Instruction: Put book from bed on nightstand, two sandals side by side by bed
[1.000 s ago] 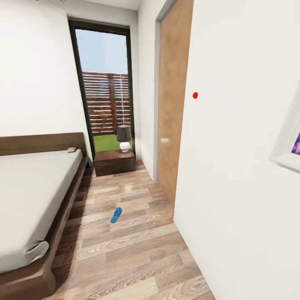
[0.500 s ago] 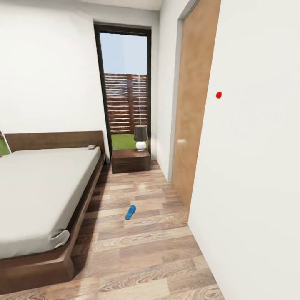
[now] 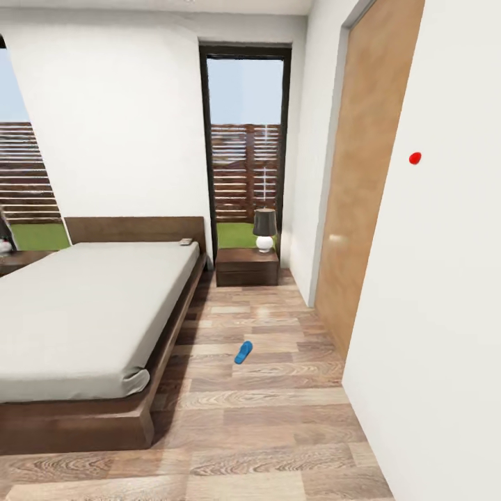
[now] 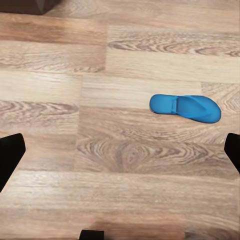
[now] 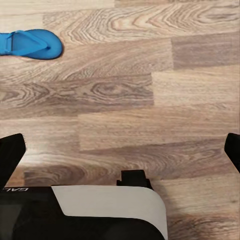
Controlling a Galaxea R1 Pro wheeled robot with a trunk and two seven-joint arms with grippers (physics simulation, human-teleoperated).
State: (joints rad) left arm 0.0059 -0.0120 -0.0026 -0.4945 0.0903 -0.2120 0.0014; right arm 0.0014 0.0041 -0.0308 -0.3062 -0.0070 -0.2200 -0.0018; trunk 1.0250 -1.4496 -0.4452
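Sandal: one small flat bright blue sandal (image 3: 243, 352) lies on the grey-brown wood-plank floor (image 3: 271, 417), apart from the wide low bed with dark brown frame and off-white mattress (image 3: 83, 313).
Book: a small thin object (image 3: 186, 241) lies on the mattress by the headboard.
Nightstand: low dark brown wooden cabinet (image 3: 247, 267) beside the bed, carrying a lamp (image 3: 264, 228).
Left gripper (image 4: 120, 150): spread wide, holding nothing; the sandal (image 4: 185, 107) lies on the floor beyond it.
Right gripper (image 5: 120, 150): spread wide, holding nothing; a blue sandal (image 5: 29, 43) lies well beyond it.

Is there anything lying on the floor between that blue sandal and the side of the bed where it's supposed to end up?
Nothing visible. In the head view the sandal lies alone on the wood floor, with only bare planks between it and the bed. The nightstand with its lamp stands further back by the window.
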